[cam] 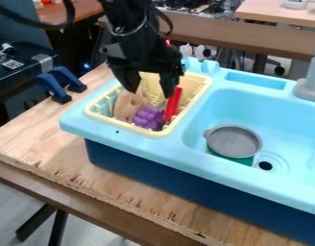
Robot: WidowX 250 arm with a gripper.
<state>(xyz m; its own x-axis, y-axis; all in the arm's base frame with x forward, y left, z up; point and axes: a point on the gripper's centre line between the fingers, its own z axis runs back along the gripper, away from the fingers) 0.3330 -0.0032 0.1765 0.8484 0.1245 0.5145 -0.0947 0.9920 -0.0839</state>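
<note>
Hanging over the yellow dish rack [125, 126], the gripper [149, 90] has fingers apart near a red toy [172, 105] and purple grapes [147, 118]. A code label [13, 64] shows at left.

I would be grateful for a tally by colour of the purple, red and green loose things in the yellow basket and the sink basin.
Purple: 1, the grape bunch in the basket
Red: 1, the long piece
Green: 1, the pot in the basin
Total: 3
</note>
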